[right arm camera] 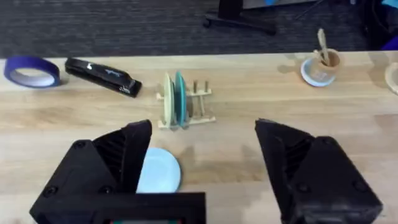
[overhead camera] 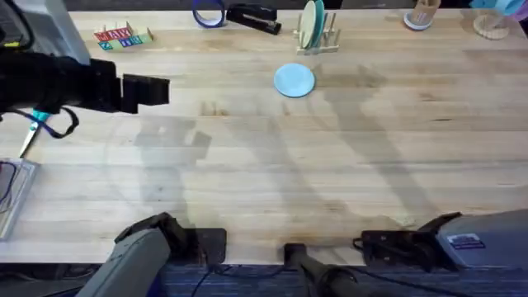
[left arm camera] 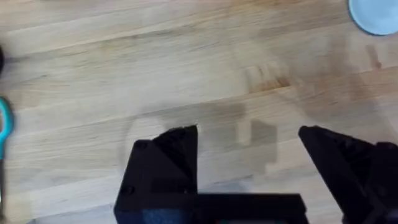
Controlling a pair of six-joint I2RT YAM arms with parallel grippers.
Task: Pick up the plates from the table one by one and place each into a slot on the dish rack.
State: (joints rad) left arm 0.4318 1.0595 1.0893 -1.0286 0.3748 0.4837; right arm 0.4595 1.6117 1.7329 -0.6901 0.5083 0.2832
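Left arm raised close under the overhead camera, a large dark blurred mass along the left edge, its gripper (overhead camera: 153, 89) pointing right above the table (overhead camera: 264, 181). Left wrist view: left gripper (left arm camera: 249, 134) with both black fingers spread wide, nothing between them, bare plank grain below, and the edge of the light blue plate (left arm camera: 375, 15) well off from the fingers. Right arm raised at the lower right of the overhead view, running out of the picture; its fingers cannot be made out there. Right wrist view settles it: right gripper (right arm camera: 202, 140) wide open, empty, aimed across the table toward the far edge. Light blue plate (overhead camera: 294, 80) lies flat on the table, just in front of the dish rack (overhead camera: 318, 41); in the right wrist view the same plate (right arm camera: 158, 172) sits partly behind one black finger. Dish rack (right arm camera: 198, 102) stands near the far edge of the table with two discs upright in its slots, a cream-yellow plate (right arm camera: 167, 98) and a teal one (right arm camera: 180, 98) close beside it; the overhead view shows the pair only edge-on (overhead camera: 311, 25). Right wrist view also gives a black stapler (right arm camera: 102, 76) and a blue tape roll (right arm camera: 32, 70) beyond the rack's side, and a small bowl with wooden sticks (right arm camera: 320, 65) on the other side
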